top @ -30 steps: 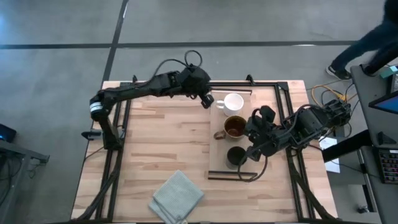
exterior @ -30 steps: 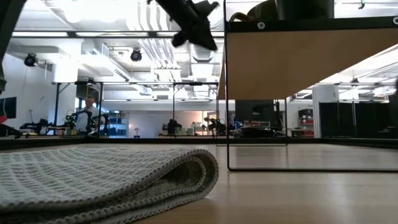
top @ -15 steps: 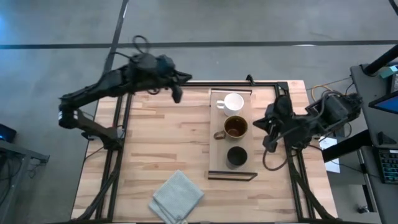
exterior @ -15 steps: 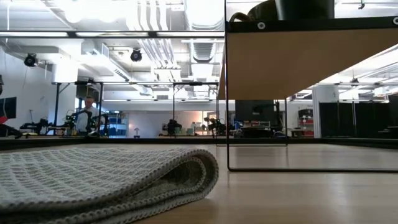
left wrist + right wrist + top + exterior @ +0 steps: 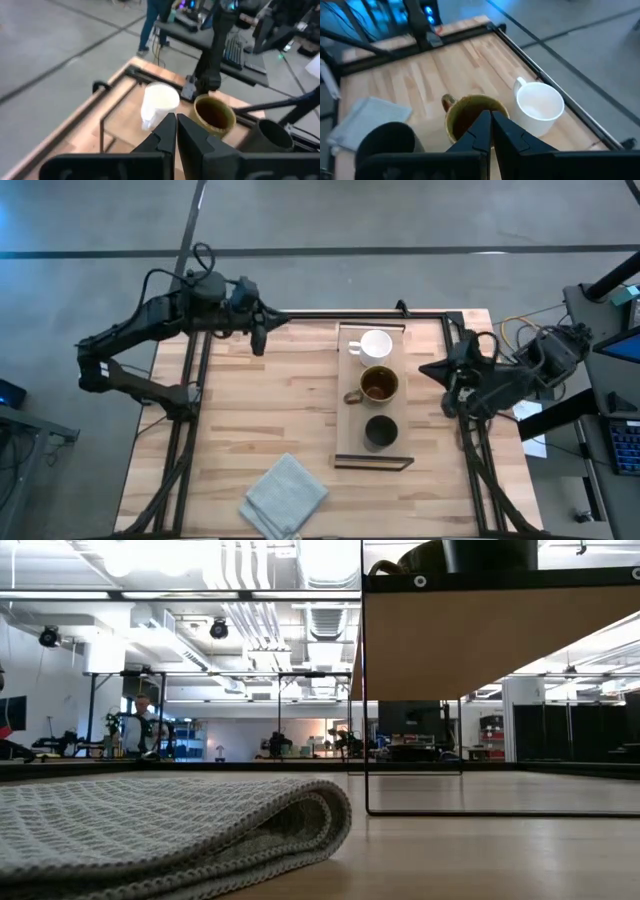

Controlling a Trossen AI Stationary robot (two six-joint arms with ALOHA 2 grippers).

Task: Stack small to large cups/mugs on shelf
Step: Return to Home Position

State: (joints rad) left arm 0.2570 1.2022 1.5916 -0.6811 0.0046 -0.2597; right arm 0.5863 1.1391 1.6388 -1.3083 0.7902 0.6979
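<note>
Three cups stand in a row on the light-wood shelf (image 5: 350, 420): the white mug (image 5: 376, 343) at the far end, the glossy brown mug (image 5: 379, 384) in the middle, the dark cup (image 5: 380, 430) nearest the dark metal rim. My left gripper (image 5: 258, 342) hovers over the table's far-left part, shut and empty, well left of the white mug (image 5: 160, 100). My right gripper (image 5: 428, 369) hangs at the table's right edge, shut and empty, right of the brown mug (image 5: 470, 116). The low view shows the shelf (image 5: 470, 640) from below.
A folded grey cloth (image 5: 285, 495) lies near the table's near edge, left of the shelf, and fills the low view's foreground (image 5: 170, 820). Dark frame rails run along the table's far, left and right sides. Bare wood lies between the left rail and the shelf.
My left gripper has pulled back from beside the white mug toward the table's far-left corner. My right gripper has drawn away from the dark cup toward the table's right edge. The three cups have stayed in place on the shelf.
</note>
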